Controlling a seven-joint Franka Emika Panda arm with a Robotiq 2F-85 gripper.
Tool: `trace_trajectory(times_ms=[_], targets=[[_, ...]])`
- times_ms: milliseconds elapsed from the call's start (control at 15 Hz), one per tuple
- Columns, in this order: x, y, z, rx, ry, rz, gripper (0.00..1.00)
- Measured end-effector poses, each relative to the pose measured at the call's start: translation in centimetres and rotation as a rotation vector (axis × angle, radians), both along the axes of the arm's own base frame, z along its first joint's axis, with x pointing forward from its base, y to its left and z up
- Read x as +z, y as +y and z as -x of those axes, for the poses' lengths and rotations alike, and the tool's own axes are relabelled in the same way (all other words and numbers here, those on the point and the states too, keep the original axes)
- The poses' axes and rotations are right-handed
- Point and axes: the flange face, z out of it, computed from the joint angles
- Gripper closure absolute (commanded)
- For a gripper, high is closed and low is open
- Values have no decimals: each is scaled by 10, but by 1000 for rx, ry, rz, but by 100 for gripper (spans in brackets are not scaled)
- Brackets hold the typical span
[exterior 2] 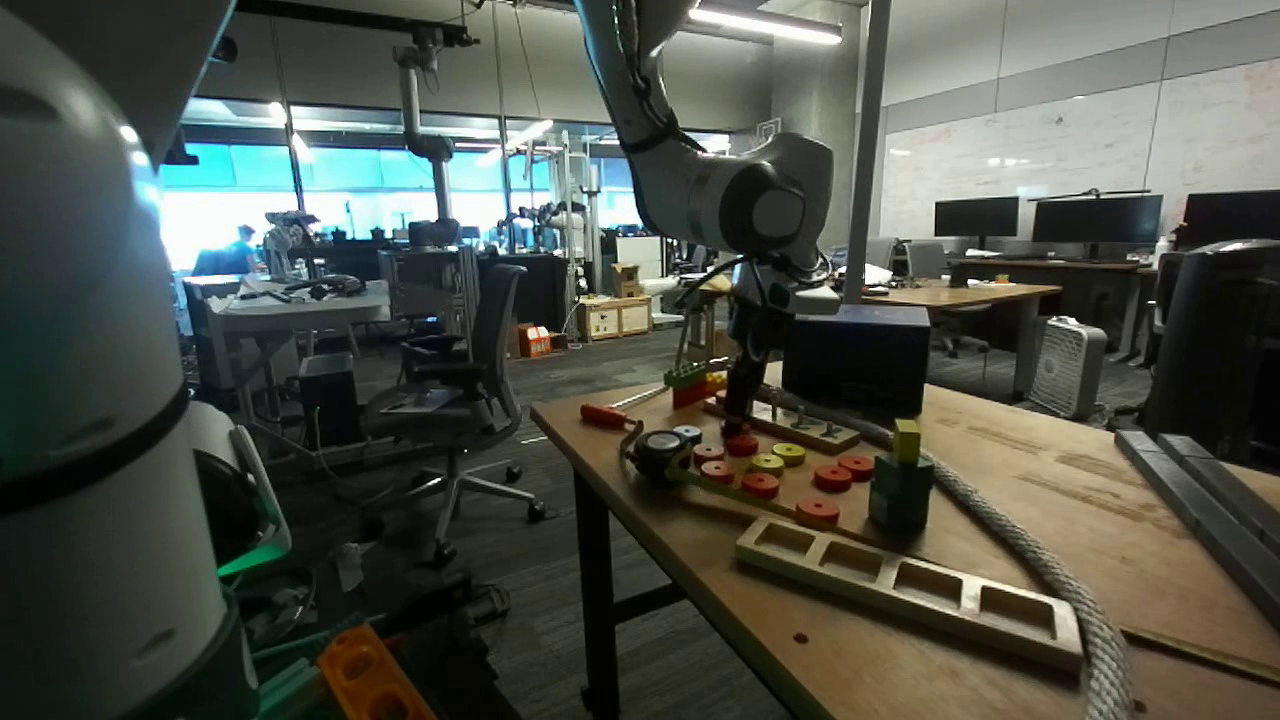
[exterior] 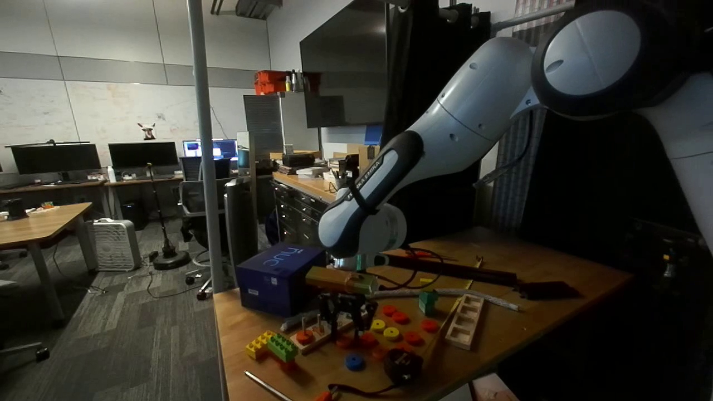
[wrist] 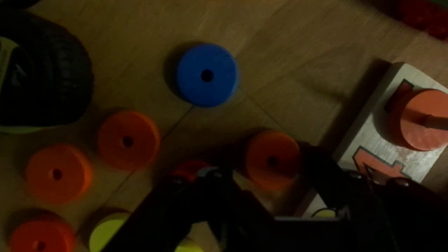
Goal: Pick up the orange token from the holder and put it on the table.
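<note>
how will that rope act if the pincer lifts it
The rope would likely flex, since it lies in a curve, though its thickness may resist tight bends. Its ridged surface seems unlikely to be slippery.

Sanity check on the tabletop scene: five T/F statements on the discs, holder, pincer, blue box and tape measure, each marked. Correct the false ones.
1. An orange disc sits on a peg of the holder. True.
2. The blue disc is threaded on the holder too. False: it lies flat on the table.
3. The pincer is shut. False: its fingers stand apart, with another orange disc between them in the wrist view.
4. A blue box stands on the table. True.
5. The tape measure lies inside the blue box. False: it rests on the table, near the blue disc.
</note>
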Motion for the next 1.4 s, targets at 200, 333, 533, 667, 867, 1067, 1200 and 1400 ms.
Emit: trace_trajectory(times_ms=[200,333,533,667,867,1067,1200,1400], targets=[[-3,1,-3,1,2,0,0],[-4,1,-3,5,7,3,0],[1,8,-2,36,14,22,0],[13,17,0,64,11,35,0],[42,35,5,108,2,65,0],[76,54,19,149,2,109,0],[97,63,35,191,24,141,0],[126,70,68,260,88,191,0]])
